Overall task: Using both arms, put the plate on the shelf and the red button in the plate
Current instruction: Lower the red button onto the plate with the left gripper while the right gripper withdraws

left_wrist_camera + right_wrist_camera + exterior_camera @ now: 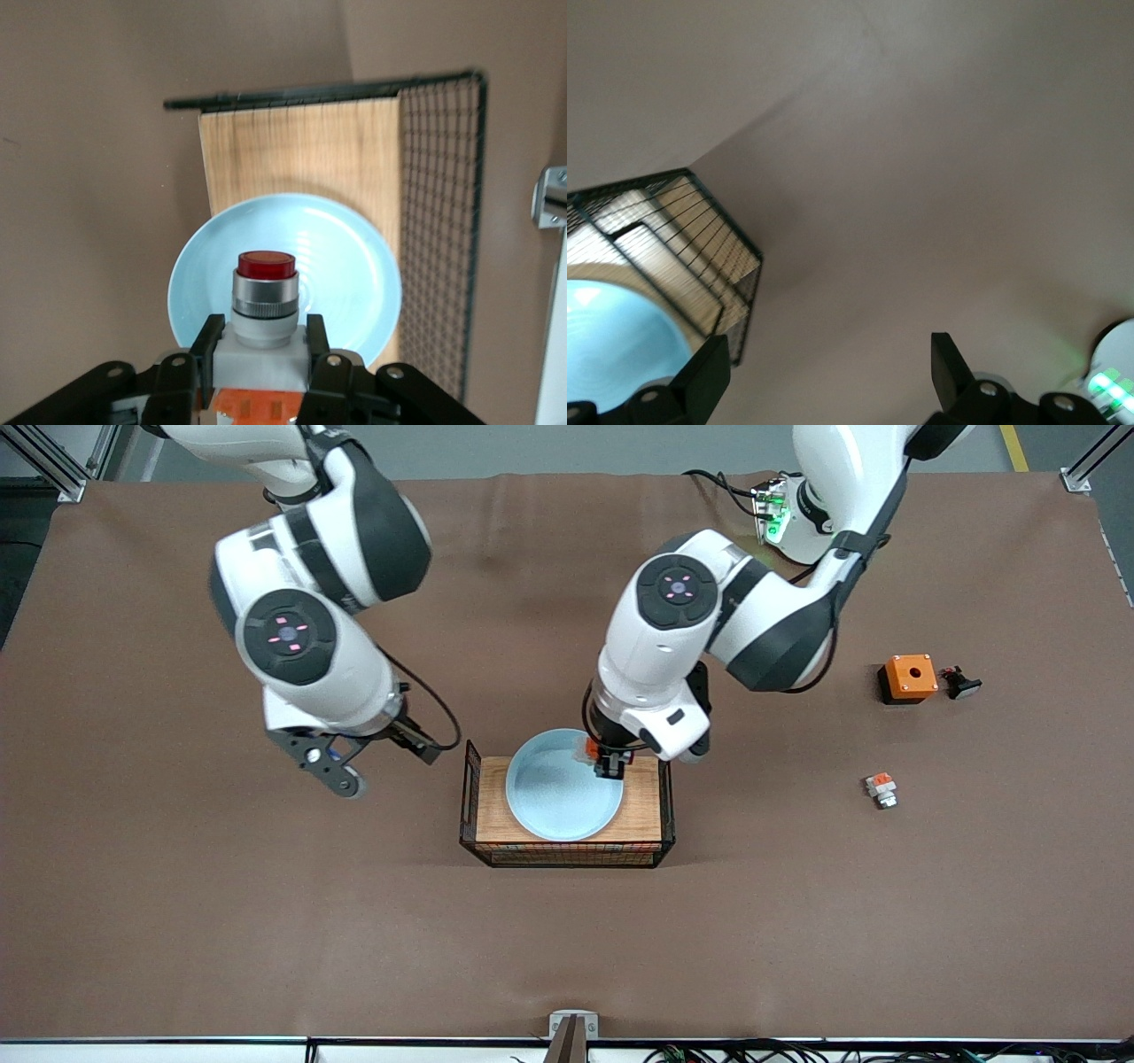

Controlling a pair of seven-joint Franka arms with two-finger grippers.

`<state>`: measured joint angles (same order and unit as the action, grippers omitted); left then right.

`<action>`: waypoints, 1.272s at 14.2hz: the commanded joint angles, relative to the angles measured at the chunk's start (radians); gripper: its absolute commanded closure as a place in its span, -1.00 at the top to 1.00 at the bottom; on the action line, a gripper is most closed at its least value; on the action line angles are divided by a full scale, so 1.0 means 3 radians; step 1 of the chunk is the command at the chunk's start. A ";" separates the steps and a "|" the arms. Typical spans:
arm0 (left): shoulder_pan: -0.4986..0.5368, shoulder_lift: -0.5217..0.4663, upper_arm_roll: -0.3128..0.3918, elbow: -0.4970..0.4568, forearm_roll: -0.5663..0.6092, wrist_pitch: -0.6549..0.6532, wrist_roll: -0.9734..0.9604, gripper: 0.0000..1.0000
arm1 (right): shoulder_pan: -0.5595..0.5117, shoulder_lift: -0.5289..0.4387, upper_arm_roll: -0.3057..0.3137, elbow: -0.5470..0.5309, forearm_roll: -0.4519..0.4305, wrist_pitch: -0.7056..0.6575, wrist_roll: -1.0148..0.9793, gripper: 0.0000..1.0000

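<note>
Over the round, shallow, pale blue plate (558, 793), which lies on the wooden floor of a black wire basket (567, 854) mid-table, the left gripper (262, 354) points down from a sharply bent arm. Its jaws are clamped on the white body of the red button (264, 301), a small unit with an orange block, a ribbed silver collar and a dark red cap. The right gripper (828, 367) hangs beside the basket toward the right arm's end of the table, jaws wide and holding nothing. No writing is readable.
</note>
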<state>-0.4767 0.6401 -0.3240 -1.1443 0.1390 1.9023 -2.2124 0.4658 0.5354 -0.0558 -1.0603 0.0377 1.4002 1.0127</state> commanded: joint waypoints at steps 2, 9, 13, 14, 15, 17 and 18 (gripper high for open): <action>-0.0353 0.0238 0.0200 0.0342 0.0145 -0.0123 -0.0019 -0.56 | -0.0432 -0.0184 0.0032 -0.0050 0.0033 -0.0192 -0.0944 1.00; -0.0415 0.0632 0.0221 0.0623 0.0288 0.0121 0.0017 -0.56 | -0.0836 -0.0573 0.0027 -0.0429 -0.0029 -0.0336 -0.1881 1.00; -0.0441 0.0755 0.0221 0.0623 0.0385 0.0321 0.0007 -0.56 | -0.1153 -0.0874 0.0027 -0.0699 -0.0034 -0.0326 -0.2495 1.00; -0.0441 0.0786 0.0226 0.0623 0.0391 0.0387 0.0007 -0.55 | -0.1230 -0.0910 0.0027 -0.0740 -0.0039 -0.0326 -0.2618 1.00; -0.0441 0.0791 0.0231 0.0618 0.0391 0.0464 0.0007 -0.55 | -0.1276 -0.0926 0.0027 -0.0781 -0.0074 -0.0326 -0.2700 1.00; -0.0466 0.0817 0.0282 0.0618 0.0391 0.0516 0.0001 -0.54 | -0.1312 -0.0921 0.0027 -0.0837 -0.0177 -0.0280 -0.2787 1.00; -0.0497 0.0827 0.0318 0.0618 0.0391 0.0516 -0.0004 -0.55 | -0.1348 -0.0921 0.0032 -0.0853 -0.0177 -0.0255 -0.2828 1.00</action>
<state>-0.6023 0.8461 -0.2440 -1.0290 0.2181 2.0605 -2.2126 0.0761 0.2870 -0.0635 -1.2633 0.0054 1.2969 0.1907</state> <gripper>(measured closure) 0.586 0.000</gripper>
